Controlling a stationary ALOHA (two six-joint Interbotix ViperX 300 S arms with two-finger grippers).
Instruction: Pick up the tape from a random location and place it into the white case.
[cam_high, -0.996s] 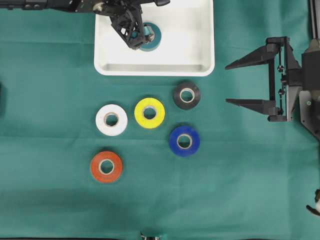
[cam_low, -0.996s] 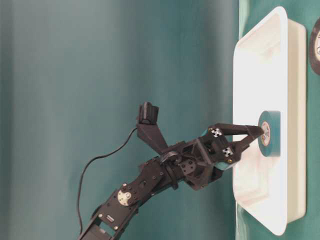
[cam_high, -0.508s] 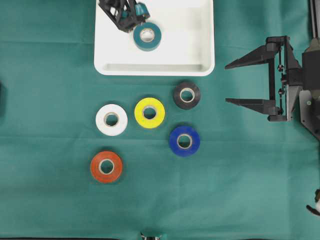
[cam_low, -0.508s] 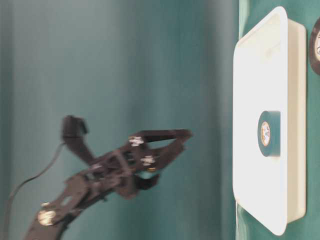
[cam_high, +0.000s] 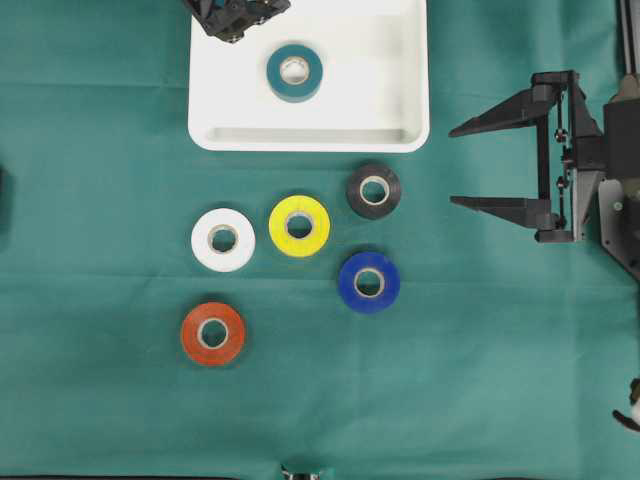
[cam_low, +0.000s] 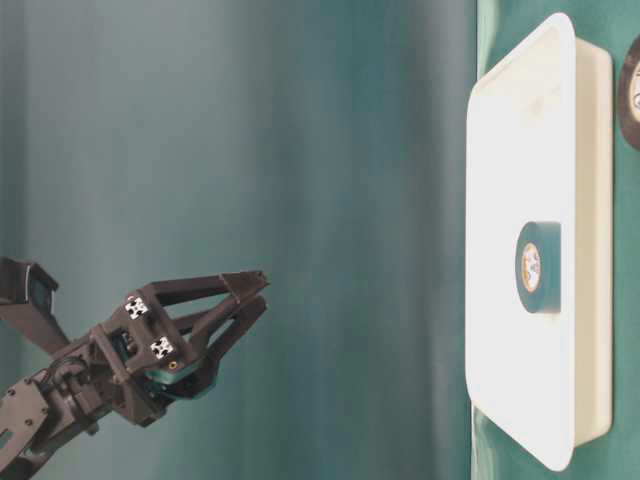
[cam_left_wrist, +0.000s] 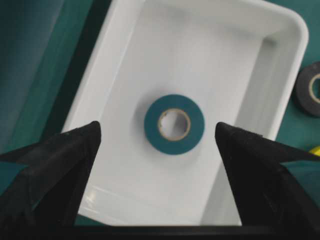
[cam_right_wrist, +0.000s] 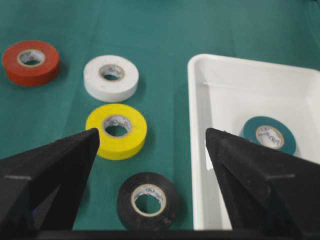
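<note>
A teal tape roll lies flat inside the white case at the top of the table, with nothing touching it. My left gripper hangs open and empty, high above the case's far left corner. Seen from table level, the left gripper is well clear of the case and the teal roll. In the left wrist view the teal roll shows far below, between the spread fingers. My right gripper stands open and empty at the right, apart from every roll.
Several more rolls lie on the green cloth below the case: black, yellow, white, blue and orange-red. The black roll sits close to the case's rim.
The left gripper, which stood open around the teal roll in the case, has lifted and drawn back away from it. The roll stays put. The right arm has not moved.
</note>
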